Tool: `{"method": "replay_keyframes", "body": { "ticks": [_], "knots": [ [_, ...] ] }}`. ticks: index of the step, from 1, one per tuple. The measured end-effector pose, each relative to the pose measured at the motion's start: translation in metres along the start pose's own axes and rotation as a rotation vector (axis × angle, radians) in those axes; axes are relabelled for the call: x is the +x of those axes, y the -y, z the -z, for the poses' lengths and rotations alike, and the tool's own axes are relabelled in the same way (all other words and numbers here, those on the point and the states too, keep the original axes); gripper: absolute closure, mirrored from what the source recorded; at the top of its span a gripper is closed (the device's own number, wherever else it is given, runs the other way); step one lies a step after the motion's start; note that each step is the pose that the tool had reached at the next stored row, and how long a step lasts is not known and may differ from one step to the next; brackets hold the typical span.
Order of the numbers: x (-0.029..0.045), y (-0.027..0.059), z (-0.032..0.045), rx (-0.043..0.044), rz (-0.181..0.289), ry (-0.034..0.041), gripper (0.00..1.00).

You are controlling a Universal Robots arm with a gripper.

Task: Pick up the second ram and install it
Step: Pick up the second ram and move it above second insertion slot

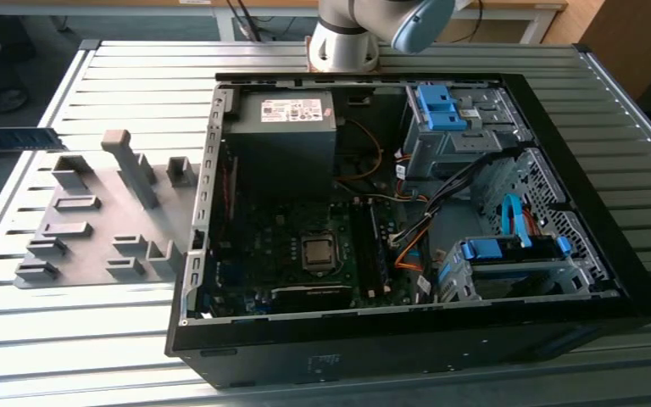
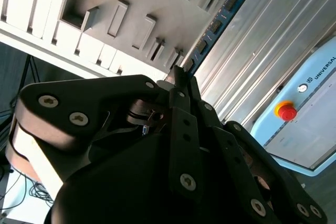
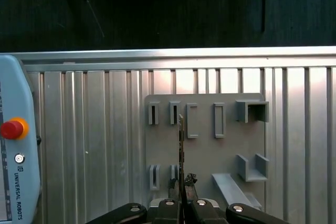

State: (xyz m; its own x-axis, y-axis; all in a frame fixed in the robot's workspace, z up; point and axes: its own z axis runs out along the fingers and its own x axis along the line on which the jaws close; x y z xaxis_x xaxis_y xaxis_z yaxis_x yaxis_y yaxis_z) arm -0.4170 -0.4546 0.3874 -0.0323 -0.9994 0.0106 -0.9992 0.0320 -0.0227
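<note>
Both wrist views: hand [image 2: 179,76] grips second ram [image 2: 217,24]; exterior view: PC case [image 1: 416,349].

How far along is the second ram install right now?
Pickup looks done: the tool is shut on the second ram, held over the grey holder plate. Still left: the ram is not yet in the PC case.

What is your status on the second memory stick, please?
Jaws of the gripper shut on the memory stick. Stick held over the grey holder plate, not in the computer case. Nothing seen blocking it.
</note>
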Motion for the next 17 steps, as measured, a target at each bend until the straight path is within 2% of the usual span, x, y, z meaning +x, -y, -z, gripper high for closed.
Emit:
{"method": "replay_keyframes", "body": {
  "ticks": [17],
  "knots": [
    [0.0002, 0.0004, 0.0198, 0.0002, 0.0, 0.0001, 0.86]
  ]
}}
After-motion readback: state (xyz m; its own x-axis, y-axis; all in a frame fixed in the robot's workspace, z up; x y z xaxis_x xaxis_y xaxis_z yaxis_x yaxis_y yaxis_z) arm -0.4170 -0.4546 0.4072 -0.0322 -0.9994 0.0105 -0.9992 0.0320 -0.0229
